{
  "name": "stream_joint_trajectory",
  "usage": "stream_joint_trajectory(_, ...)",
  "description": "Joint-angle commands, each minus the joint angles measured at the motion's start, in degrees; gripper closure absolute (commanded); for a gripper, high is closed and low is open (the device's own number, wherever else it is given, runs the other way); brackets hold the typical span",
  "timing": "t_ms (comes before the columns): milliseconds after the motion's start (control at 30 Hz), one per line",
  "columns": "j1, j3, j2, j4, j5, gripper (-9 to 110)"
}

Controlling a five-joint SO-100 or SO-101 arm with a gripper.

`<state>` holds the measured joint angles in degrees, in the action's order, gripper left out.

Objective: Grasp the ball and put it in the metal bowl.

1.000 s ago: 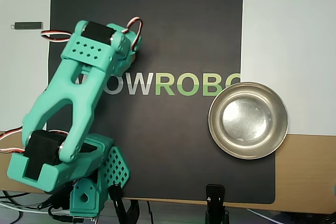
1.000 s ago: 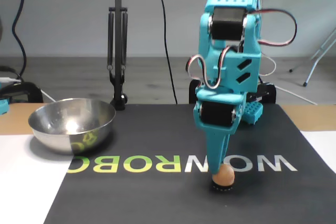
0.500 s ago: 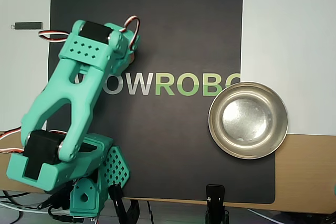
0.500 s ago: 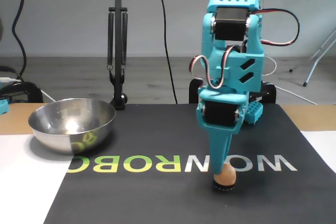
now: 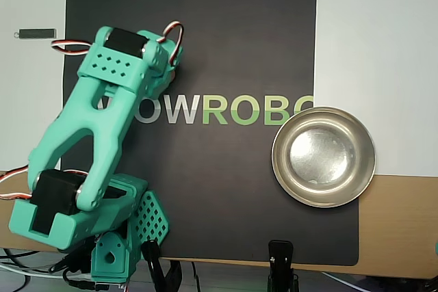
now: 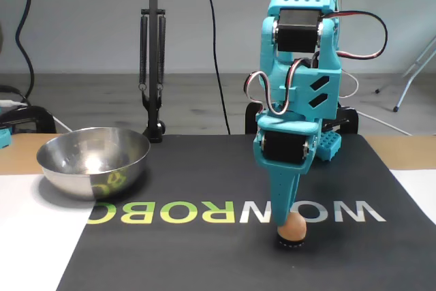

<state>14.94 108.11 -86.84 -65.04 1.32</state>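
In fixed view, small peach-orange ball (image 6: 293, 225) sits right at teal end effector (image 6: 289, 234) tip, nr mat's printed letters; can't tell if clenched.

Both views are bright and evenly lit, with soft, faint shadows. The metal bowl (image 6: 93, 160) shows mild glare and reflections. Focus is sharp, with no visible edge distortion.

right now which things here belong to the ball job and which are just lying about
Part of the job:
- ball, on a small black ring on the mat, under the claw
- metal bowl, empty

Lying about:
- printed black mat
- small dark stick on the white surface
- black stand behind the bowl
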Motion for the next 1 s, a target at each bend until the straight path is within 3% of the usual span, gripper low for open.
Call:
stream_joint_trajectory(0, -0.3, -2.0, -0.4, 0.3, 0.1, 60)
stream_joint_trajectory(167, -0.3, -2.0, -0.4, 0.3, 0.1, 60)
stream_joint_trajectory(367, -0.3, -1.5, -0.4, 0.3, 0.1, 45)
stream_joint_trajectory(967, -1.8, -1.0, 1.2, 0.1, 0.0, 45)
